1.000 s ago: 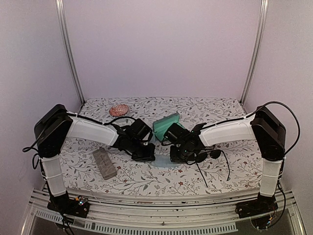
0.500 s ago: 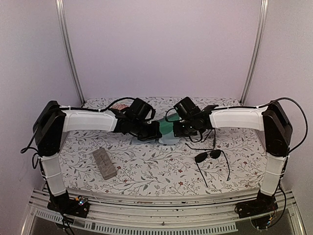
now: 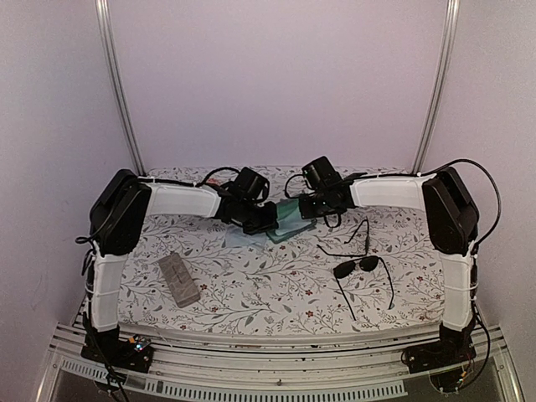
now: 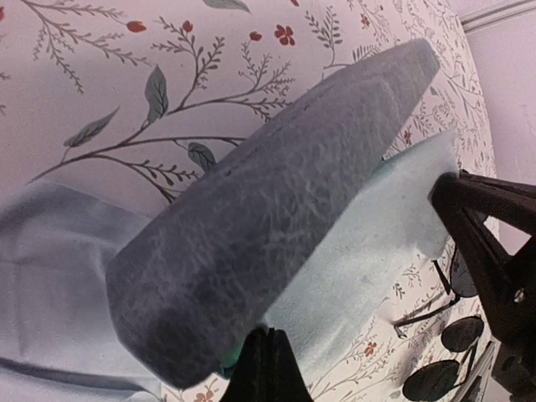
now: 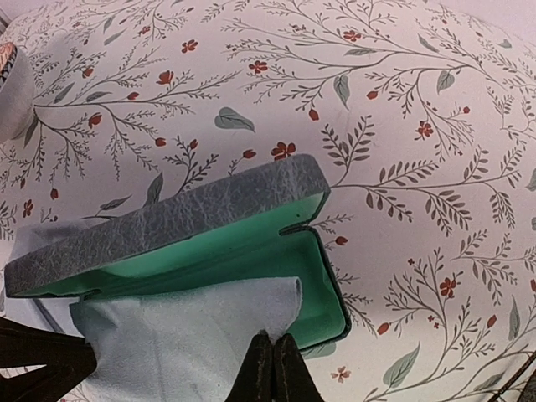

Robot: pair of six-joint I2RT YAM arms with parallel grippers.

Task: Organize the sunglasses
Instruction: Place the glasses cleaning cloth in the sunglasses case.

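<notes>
The left jaws and the right jaws are both pressed together, each pinching the cloth (image 5: 184, 335) at the open case (image 5: 209, 219). The sunglasses (image 3: 369, 263) lie on the desk (image 3: 251, 293) behind the right jaws, towards that arm's base, so the right arm is nearer.

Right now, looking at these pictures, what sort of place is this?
Probably a robot test booth, not a home: the left arm and right arm bolted to a metal rail, plain lilac walls with aluminium posts, and a floral tablecloth holding sunglasses and a grey case.
</notes>
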